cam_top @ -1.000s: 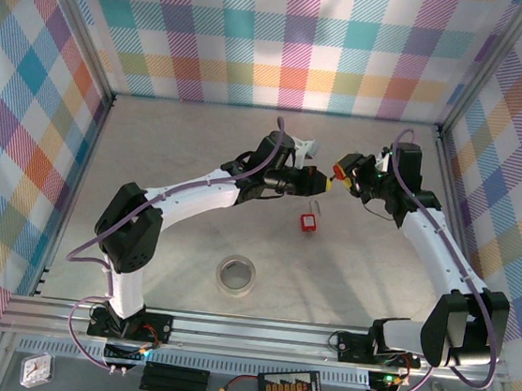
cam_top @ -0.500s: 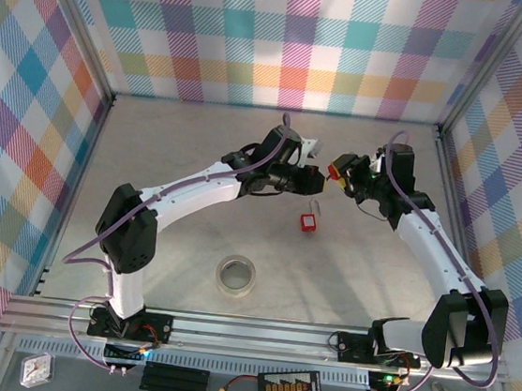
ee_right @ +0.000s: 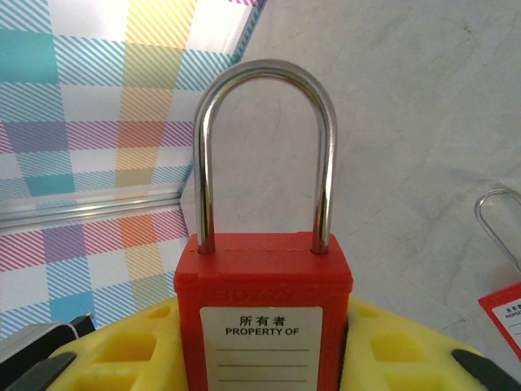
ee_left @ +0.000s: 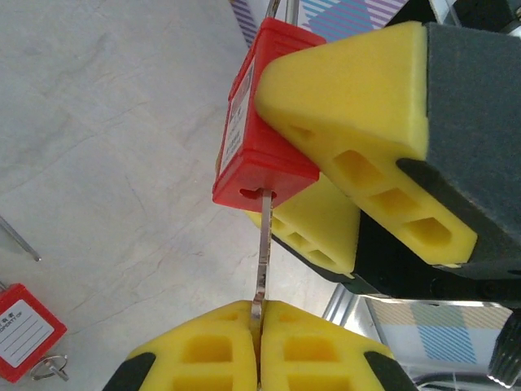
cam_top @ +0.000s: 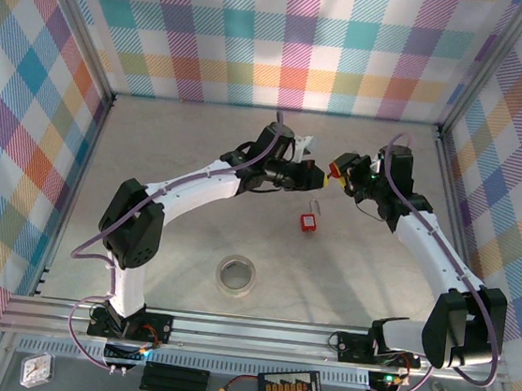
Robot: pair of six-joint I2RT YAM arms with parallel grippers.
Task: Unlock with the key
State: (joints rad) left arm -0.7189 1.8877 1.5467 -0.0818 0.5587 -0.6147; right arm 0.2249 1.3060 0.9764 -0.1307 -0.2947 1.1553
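Note:
My right gripper (cam_top: 348,172) is shut on a red padlock (ee_right: 264,314) with a white label, held above the table; its steel shackle (ee_right: 266,155) stands closed, both legs seated in the body. My left gripper (ee_left: 259,358) is shut on a thin metal key (ee_left: 262,257). The key's blade runs up into the keyhole in the bottom of the red padlock (ee_left: 260,122). In the top view the two grippers meet mid-table, the left gripper (cam_top: 314,175) pointing right at the held padlock (cam_top: 340,170).
A second red padlock (cam_top: 310,220) with its shackle lies on the table just below the grippers, also seen as the labelled padlock (ee_left: 24,334). A roll of clear tape (cam_top: 236,274) lies nearer the front. Checkered walls enclose the table.
The left arm has shifted slightly left, away from the padlock held by the right gripper. The right gripper has barely moved.

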